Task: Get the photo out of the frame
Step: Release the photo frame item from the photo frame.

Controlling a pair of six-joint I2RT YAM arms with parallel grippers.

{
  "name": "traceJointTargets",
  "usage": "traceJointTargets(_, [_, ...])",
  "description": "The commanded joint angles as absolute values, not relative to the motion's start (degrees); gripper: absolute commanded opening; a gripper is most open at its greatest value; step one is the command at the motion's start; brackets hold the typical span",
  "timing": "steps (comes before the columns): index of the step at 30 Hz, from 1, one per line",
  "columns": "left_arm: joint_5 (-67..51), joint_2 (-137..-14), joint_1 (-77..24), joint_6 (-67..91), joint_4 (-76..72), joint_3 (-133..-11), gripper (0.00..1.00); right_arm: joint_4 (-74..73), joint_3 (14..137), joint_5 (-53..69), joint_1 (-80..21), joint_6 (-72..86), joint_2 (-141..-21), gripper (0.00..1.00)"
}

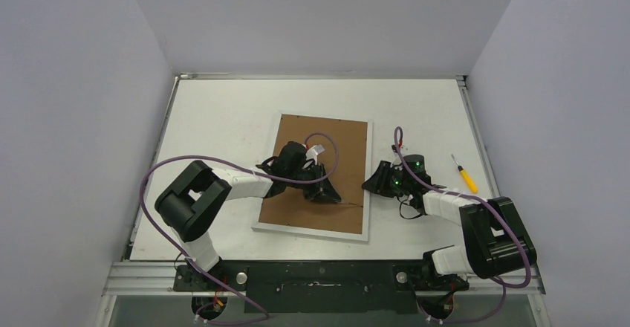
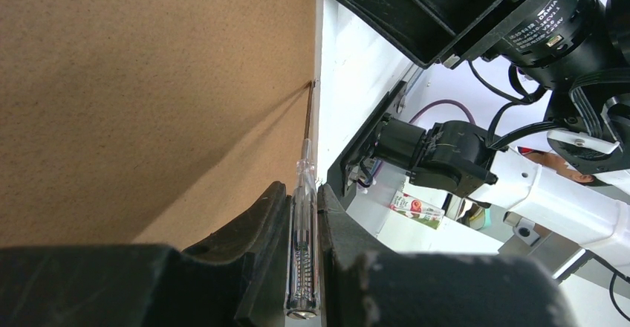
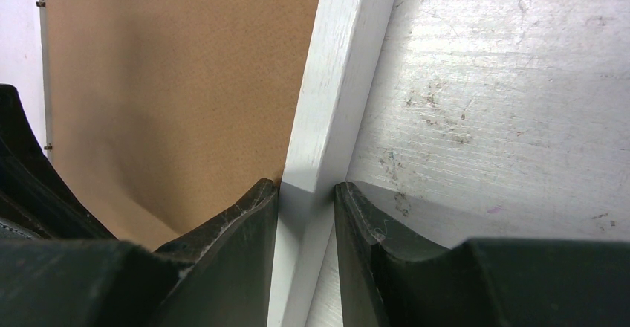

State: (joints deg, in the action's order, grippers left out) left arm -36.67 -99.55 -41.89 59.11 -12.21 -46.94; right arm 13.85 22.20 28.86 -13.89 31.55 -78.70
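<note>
One frame lies back-up mid-surface. We see the right hand reaching in sideways, and only its wrist cam shows it clamped on the white edge. The left hand, bent over the brown board, pinches a clear-handled screwdriver, tip at the board's edge. A yellow screwdriver lies well apart.

Frame, lying flat and face down at the centre of the top view, long axis running top to bottom and slightly skewed. Its brown fibreboard back faces up, matt and unmarked, set inside a narrow white border with a faint painted grain. Two small metal tabs show along the back's edge at the upper left of the right wrist view.
</note>
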Motion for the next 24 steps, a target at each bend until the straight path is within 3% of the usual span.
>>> traceJointTargets(1, [-38.7, -99.5, -42.0, 58.0, -9.4, -48.6, 0.0, 15.5, 21.8, 29.5, -14.0, 29.9, -79.9, 0.07])
traceJointTargets(24, [-43.0, -103.4, -45.5, 67.9, -21.3, -48.8, 0.0, 15.8, 21.5, 29.8, -13.9, 30.4, -79.8, 0.05])
